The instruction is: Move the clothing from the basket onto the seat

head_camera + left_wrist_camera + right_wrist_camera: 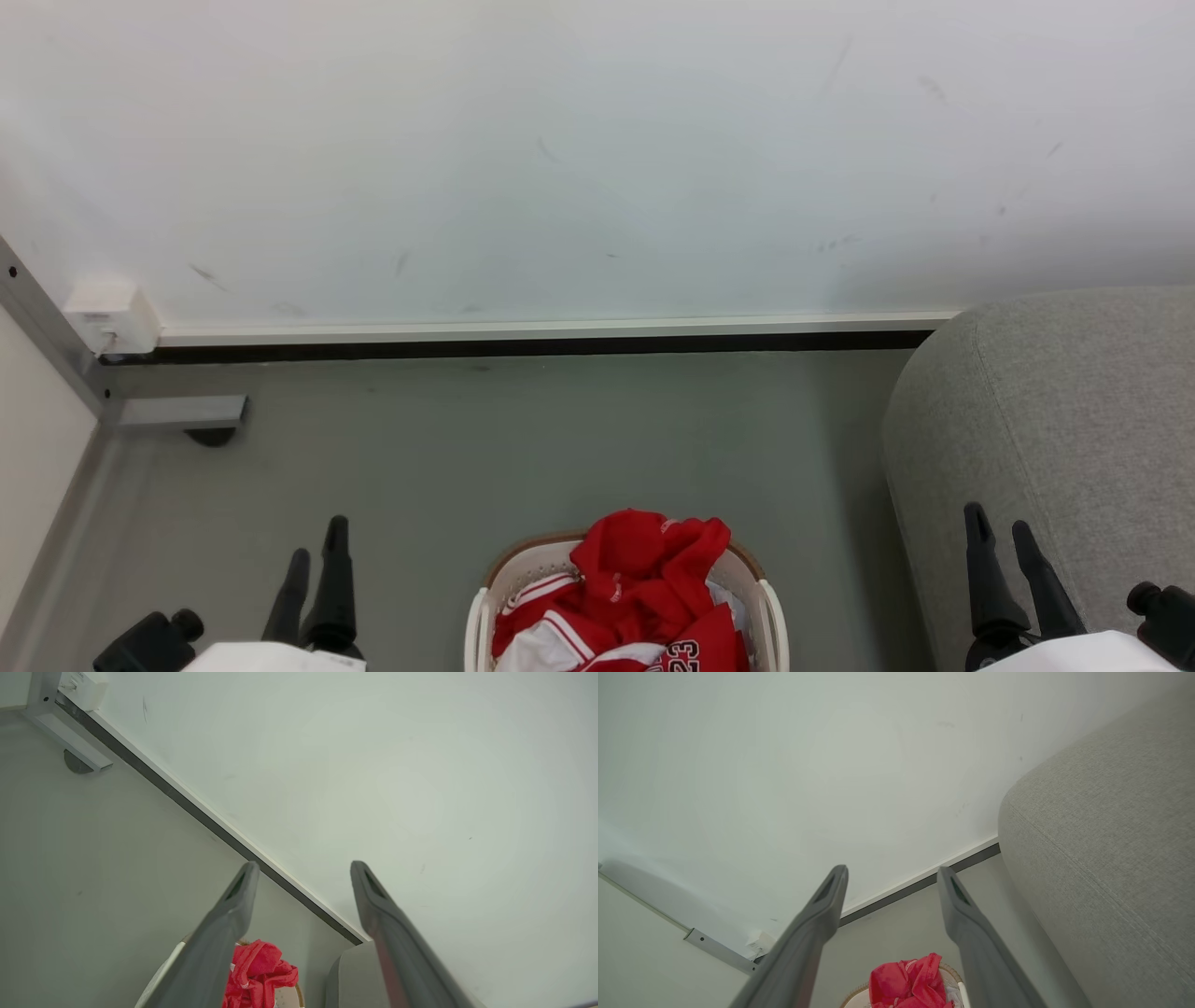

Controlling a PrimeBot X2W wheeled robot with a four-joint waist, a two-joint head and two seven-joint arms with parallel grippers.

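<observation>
Red and white, the crumpled sports jersey (635, 579) sits heaped in the small white plastic basket with round holes (523, 571). The basket stands on the grey floor (467, 448), just beside the big light grey fabric sofa (1074, 420). The left gripper (317, 539) and the right gripper (997, 518) hang on each side, both spread wide and holding nothing, probably so either one can reach down for the jersey.
</observation>
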